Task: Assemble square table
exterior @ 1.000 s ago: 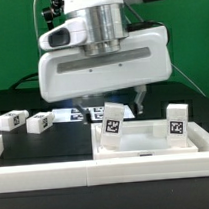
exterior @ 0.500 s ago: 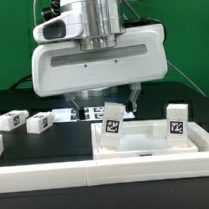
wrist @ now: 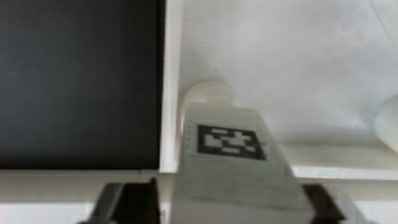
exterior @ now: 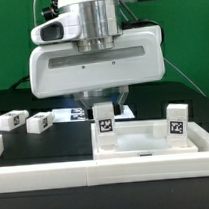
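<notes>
Table leg (exterior: 8,120) and second leg (exterior: 38,122) lying loose on black table (exterior: 55,144), well off to the exterior view's left of gripper (exterior: 104,109). Marker board (exterior: 69,115) nearer, also left. Third leg (exterior: 105,130) upright, pinched between fingers (wrist: 128,203), directly beneath gripper at corner of slab (exterior: 145,148). Fourth leg (exterior: 177,126) standing on slab, off to the exterior view's right.

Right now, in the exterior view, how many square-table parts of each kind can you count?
Tabletop: 1
Legs: 4 (held leg, upright leg, two lying legs)
Total: 5 parts
</notes>
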### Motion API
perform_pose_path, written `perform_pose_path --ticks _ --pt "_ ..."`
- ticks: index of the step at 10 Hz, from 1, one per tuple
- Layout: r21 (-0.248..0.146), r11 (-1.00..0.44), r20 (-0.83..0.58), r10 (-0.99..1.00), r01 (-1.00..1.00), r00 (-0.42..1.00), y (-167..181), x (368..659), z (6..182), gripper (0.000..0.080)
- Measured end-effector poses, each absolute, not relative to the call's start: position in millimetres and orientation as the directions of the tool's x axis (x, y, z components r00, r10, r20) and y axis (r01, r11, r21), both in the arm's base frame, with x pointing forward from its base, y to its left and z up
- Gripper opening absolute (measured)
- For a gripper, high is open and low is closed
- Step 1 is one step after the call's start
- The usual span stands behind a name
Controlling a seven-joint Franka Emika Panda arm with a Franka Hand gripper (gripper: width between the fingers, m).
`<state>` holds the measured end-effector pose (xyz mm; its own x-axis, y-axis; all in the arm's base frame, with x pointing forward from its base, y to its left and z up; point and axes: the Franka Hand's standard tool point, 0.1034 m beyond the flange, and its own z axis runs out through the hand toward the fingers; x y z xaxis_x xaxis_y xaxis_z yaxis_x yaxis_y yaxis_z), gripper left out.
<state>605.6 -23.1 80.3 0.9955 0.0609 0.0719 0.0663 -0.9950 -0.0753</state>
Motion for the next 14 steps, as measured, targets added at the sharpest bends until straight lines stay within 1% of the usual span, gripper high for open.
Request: perform_pose_path --ticks 3,4,5,7,9,10,11,12,14 --pt "-0.076 -0.996 0.071 0.047 0.052 0.996 -23 606 80.3 0.0288" --pt "-0.080 -0.997 0.069 0.014 0.019 0.998 -23 606 80.3 0.0288" --pt "-0.093 -0.991 0.059 -0.104 -0.098 0.993 -21 606 80.3 0.0288" --pt "-0.101 -0.966 0.045 -0.243 -0.238 0.969 -21 606 80.2 0.0288" --pt "-0.122 -0.864 0.010 -0.493 -0.488 0.870 -16 605 79.7 0.0288" --pt "-0.130 -0.821 -0.002 -0.561 -0.556 0.828 -14 605 79.3 0.0288" --pt "-0.138 -0.736 -0.017 -0.667 -0.663 0.745 -10 607 79.0 0.0290" --pt "-0.144 -0.669 -0.028 -0.734 -0.729 0.679 -5 607 78.8 0.0290" --pt "-0.139 -0.533 -0.059 -0.837 -0.835 0.544 2 608 78.2 0.0290"
